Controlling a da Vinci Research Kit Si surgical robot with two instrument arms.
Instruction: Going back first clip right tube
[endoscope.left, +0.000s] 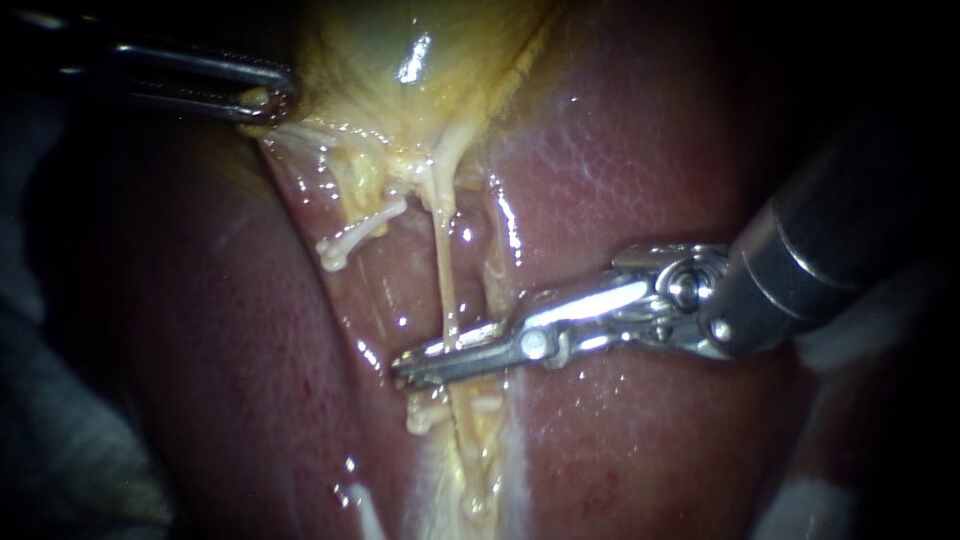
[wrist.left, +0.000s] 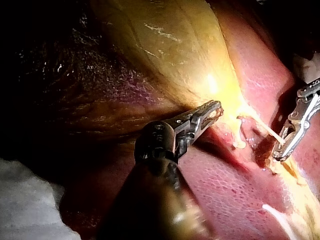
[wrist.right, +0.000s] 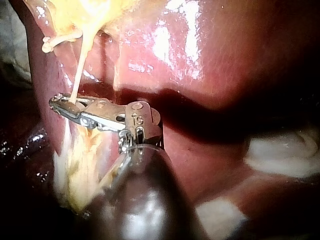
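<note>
Over red liver (endoscope.left: 640, 150), left instrument (endoscope.left: 265, 100) on gallbladder (endoscope.left: 400, 40), right instrument (endoscope.left: 425, 358) at tube (endoscope.left: 440, 250)

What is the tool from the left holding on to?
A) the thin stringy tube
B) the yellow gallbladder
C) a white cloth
B: the left instrument grips the edge of the yellow gallbladder, while the thin tube runs down to the right instrument.

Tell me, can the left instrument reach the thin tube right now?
Probably not. The left instrument has its jaws shut on the edge of the gallbladder, apart from the thin tube. It would have to let go first, and the right instrument lies across that tube.
</note>
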